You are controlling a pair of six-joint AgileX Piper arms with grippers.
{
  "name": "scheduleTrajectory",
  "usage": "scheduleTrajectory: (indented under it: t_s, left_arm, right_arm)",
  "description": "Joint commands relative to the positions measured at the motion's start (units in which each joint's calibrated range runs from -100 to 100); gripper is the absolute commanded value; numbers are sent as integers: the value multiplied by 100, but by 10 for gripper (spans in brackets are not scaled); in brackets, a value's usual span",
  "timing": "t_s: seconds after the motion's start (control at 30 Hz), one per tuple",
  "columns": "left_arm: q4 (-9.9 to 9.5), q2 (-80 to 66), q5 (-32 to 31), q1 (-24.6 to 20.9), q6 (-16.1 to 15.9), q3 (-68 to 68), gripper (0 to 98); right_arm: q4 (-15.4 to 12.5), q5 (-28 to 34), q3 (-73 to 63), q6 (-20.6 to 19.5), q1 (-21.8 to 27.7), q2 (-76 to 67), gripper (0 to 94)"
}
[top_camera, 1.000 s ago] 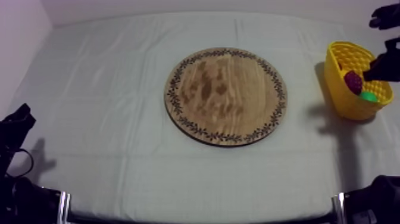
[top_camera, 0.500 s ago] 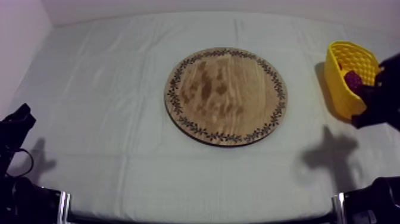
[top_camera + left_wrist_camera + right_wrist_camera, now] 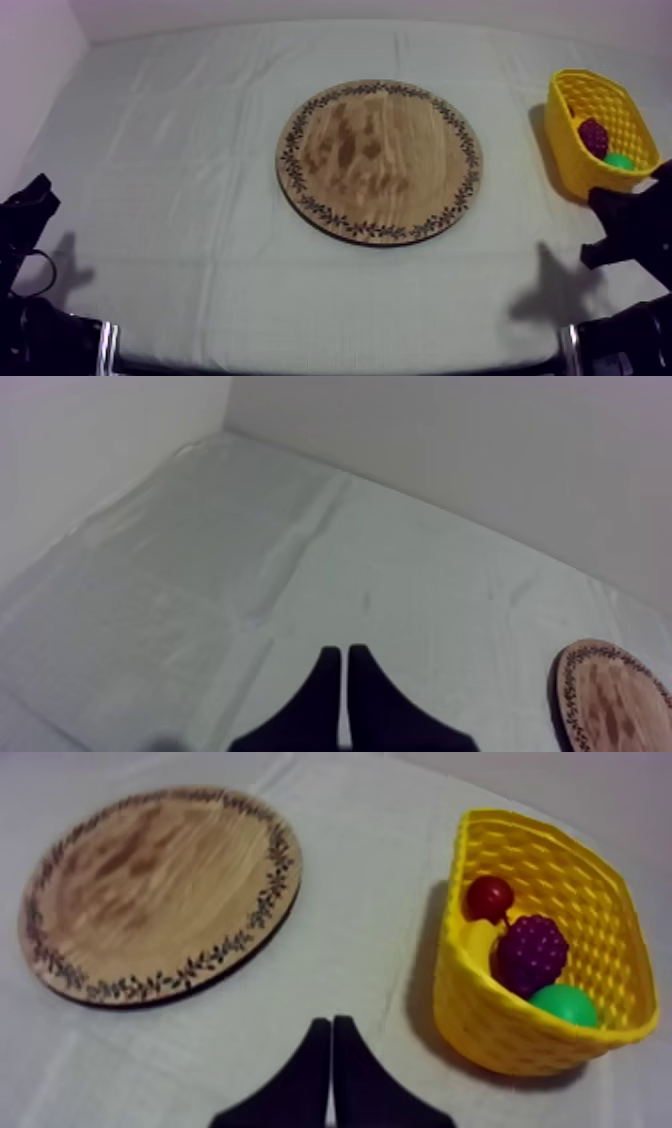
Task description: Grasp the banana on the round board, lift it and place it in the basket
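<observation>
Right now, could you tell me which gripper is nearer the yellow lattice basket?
Right. The right gripper sits close beside the yellow basket; the left gripper is across the round wooden board, at the opposite side.

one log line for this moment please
round wooden board with patterned rim: bare | yellow woven basket: purple grapes, small red fruit, green fruit inside | left hand: shut | right hand: shut, near basket

A bunch of purple toy grapes (image 3: 532, 955) lies between a small red fruit (image 3: 489, 898) and a green toy fruit (image 3: 565, 1004), close beside both, at the right side of a creased grey-white tablecloth (image 3: 180, 150). The cloth runs back to a pale wall (image 3: 450, 446).
</observation>
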Motion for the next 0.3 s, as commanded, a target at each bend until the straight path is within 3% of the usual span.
scheduleTrajectory:
  t_s: [0.0, 0.13, 0.27]
  left_arm:
    - [-1, 2, -1, -2, 1, 3, 1]
    - [-1, 2, -1, -2, 1, 3, 1]
    - [-1, 2, -1, -2, 1, 3, 1]
  right_arm:
    - [304, -78, 48, -384, -104, -312, 5]
    - [397, -113, 102, 213, -301, -518, 5]
    - [420, -123, 115, 301, -377, -567, 5]
